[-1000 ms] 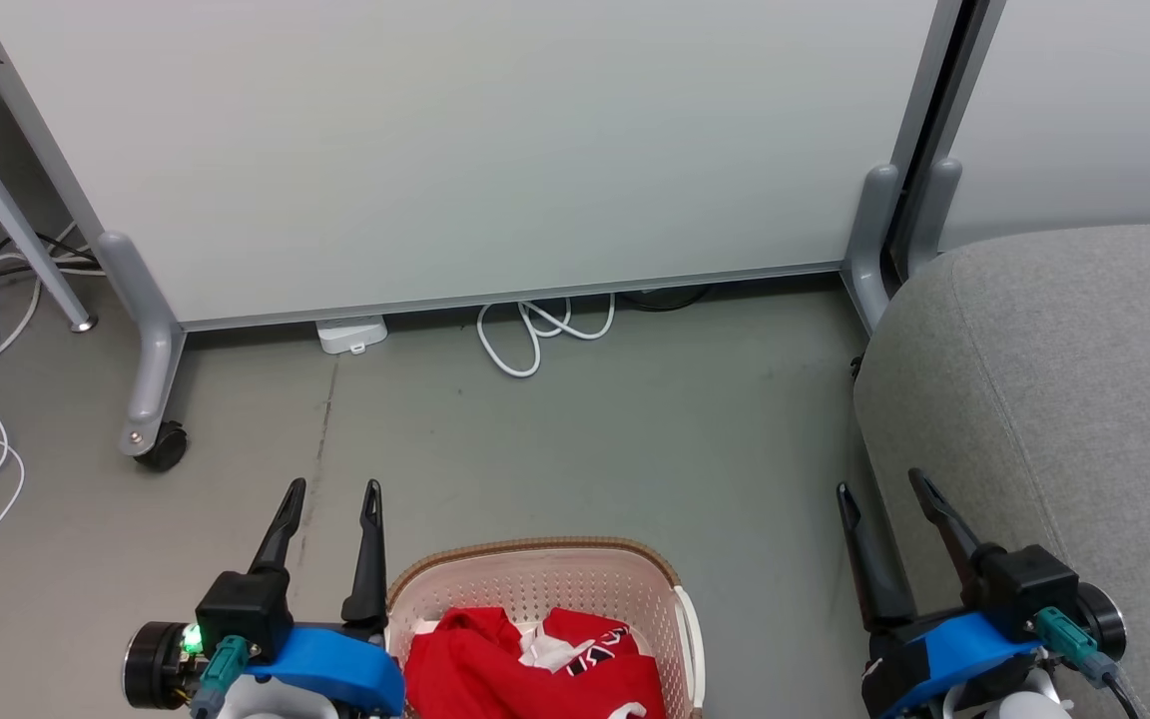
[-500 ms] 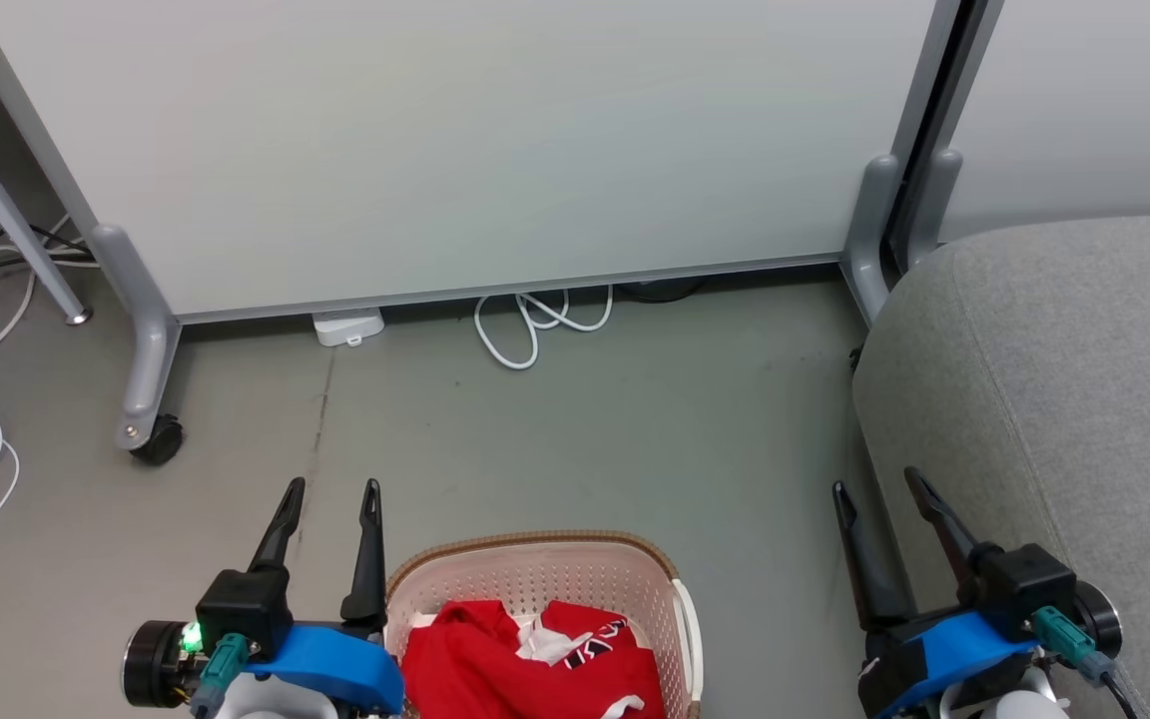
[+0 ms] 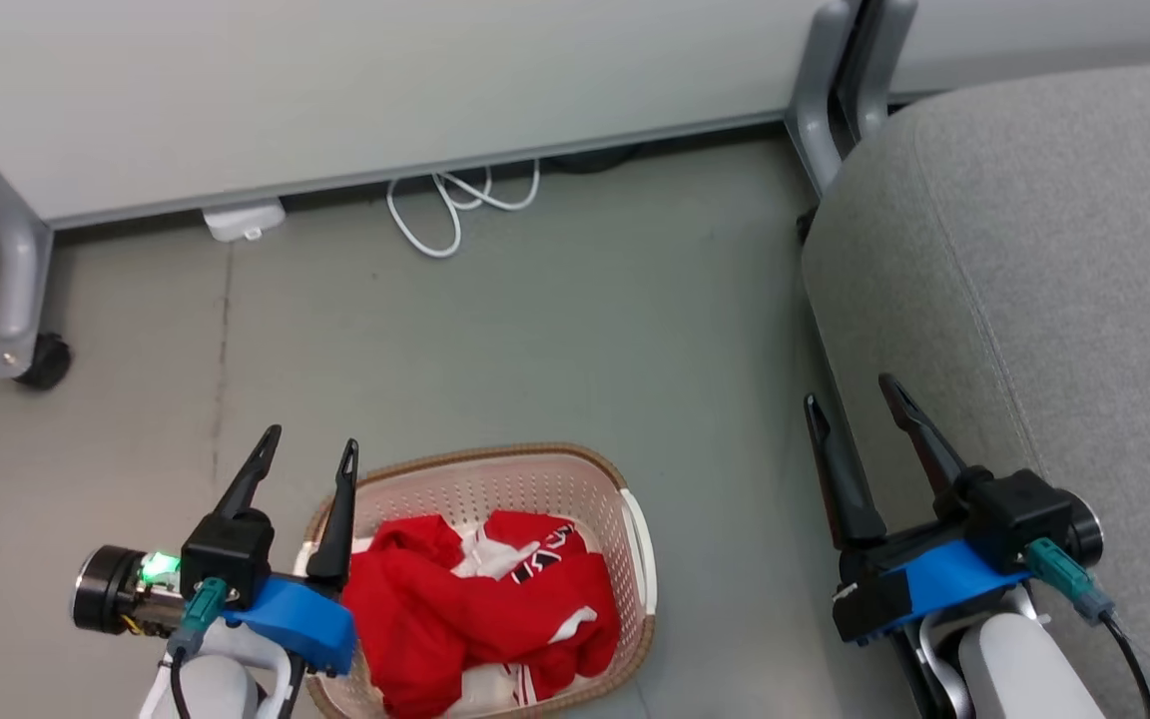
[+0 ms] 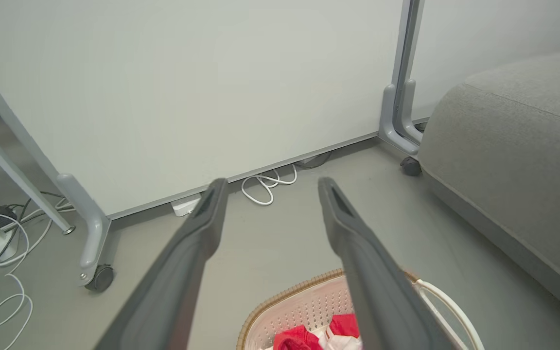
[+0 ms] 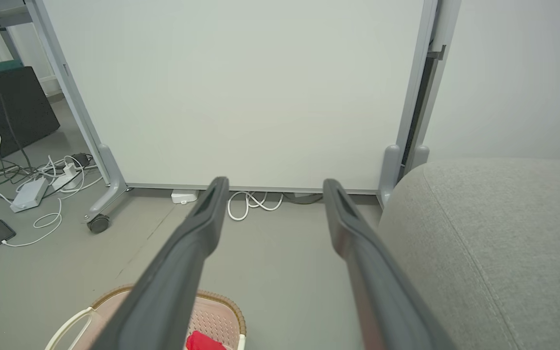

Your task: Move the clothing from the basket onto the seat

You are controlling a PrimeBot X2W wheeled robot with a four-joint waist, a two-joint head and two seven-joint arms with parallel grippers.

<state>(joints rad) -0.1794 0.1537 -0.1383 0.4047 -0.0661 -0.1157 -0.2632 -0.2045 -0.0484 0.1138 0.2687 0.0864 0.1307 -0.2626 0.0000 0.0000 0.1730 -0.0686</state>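
The clothing (image 3: 480, 599), a crumpled red heap with white and striped parts, lies in the cream basket (image 3: 575, 481) on the floor at the head view's bottom centre. Red fabric (image 4: 304, 338) also peeks over the basket rim (image 4: 285, 296) in the left wrist view, and the basket (image 5: 212, 311) shows low in the right wrist view. My left gripper (image 3: 302, 449) stands open over the basket's left rim, nothing between its fingers. My right gripper (image 3: 850, 399) is open and empty beside the front edge of the grey seat (image 3: 1054, 240), which fills the right side.
A white wheeled partition (image 3: 335, 90) stands behind, its castor leg (image 3: 21, 330) at the left. A coiled white cable (image 3: 450, 205) and a white adapter (image 3: 241, 220) lie at its base. More cables and a power strip (image 5: 29, 192) lie on the grey floor (image 3: 535, 330) to the left.
The head camera has tilted down and turned, so the whole picture shifted up and left and more of the basket shows. Both grippers stay open and empty.
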